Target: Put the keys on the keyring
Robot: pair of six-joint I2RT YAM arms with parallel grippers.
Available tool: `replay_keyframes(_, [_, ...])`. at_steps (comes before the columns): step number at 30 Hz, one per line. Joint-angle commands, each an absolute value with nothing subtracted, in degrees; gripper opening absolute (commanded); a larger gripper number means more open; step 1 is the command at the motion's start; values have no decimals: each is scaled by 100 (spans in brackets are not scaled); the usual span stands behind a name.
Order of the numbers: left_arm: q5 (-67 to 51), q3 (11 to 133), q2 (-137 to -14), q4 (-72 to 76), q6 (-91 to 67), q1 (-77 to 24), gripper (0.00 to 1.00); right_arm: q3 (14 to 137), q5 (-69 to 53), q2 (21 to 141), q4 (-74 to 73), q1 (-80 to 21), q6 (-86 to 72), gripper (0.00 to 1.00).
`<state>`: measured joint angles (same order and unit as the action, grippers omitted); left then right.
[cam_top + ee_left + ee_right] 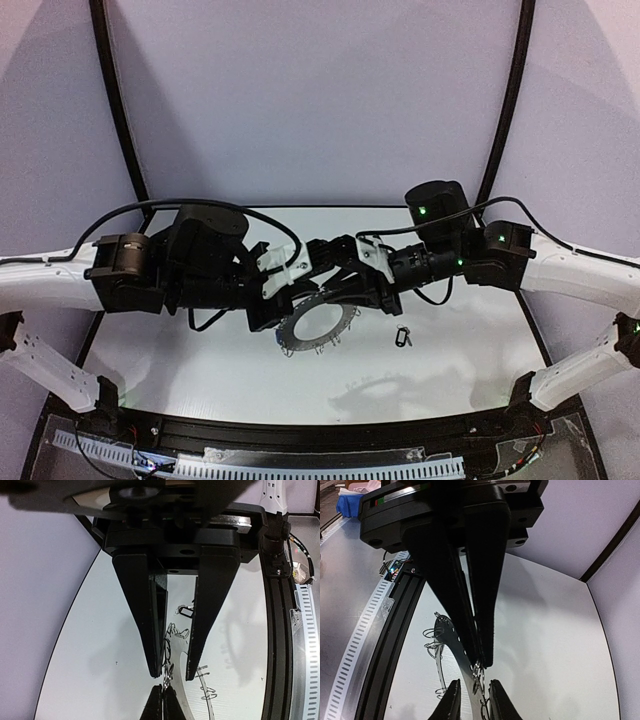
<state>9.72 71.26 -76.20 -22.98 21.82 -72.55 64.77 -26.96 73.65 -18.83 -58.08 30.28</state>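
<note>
Left hand (172,676) clamped on keyring (445,630) rim, right hand's hold unclear. Probably stiff, light; loops snag.

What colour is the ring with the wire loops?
The keyring is dark grey, clearest in the top view.

Both arms reach inward from either side and meet in the middle. The left arm (60,285) comes in from the left, its white forearm low and its black wrist bent toward the centre. The right arm (585,270) mirrors it, with green lamps lit on its joints. The two grippers face each other tip to tip, almost touching. The left gripper (172,674) is clamped on the band of the keyring (449,639), one finger on each face. The right gripper (481,664) has the tips of its fingers (487,580) at the ring's rim. Whether they pinch anything cannot be told.
</note>
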Motion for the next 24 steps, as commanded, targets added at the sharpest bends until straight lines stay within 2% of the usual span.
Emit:
replay_keyframes(1, [1156,7372,-7661,-2587,2344,-7308,1,6415,-2818,7291,-1690,-5885,3080,20])
replay_keyframes(8, [1355,7627,-7876,-2873,2411,-7382,1,6270,-2922,7278,-1227,-5889,2938,18])
replay_keyframes(13, [1304,7631,-7875,-2848,2395,-7392,1,6148,-2899,7240,-1035,-5890,2832,13])
replay_keyframes(24, [850,7174,-7471,-2343,2063,-7392,1,5448,-3135,6622,-306,-5894,2814,20])
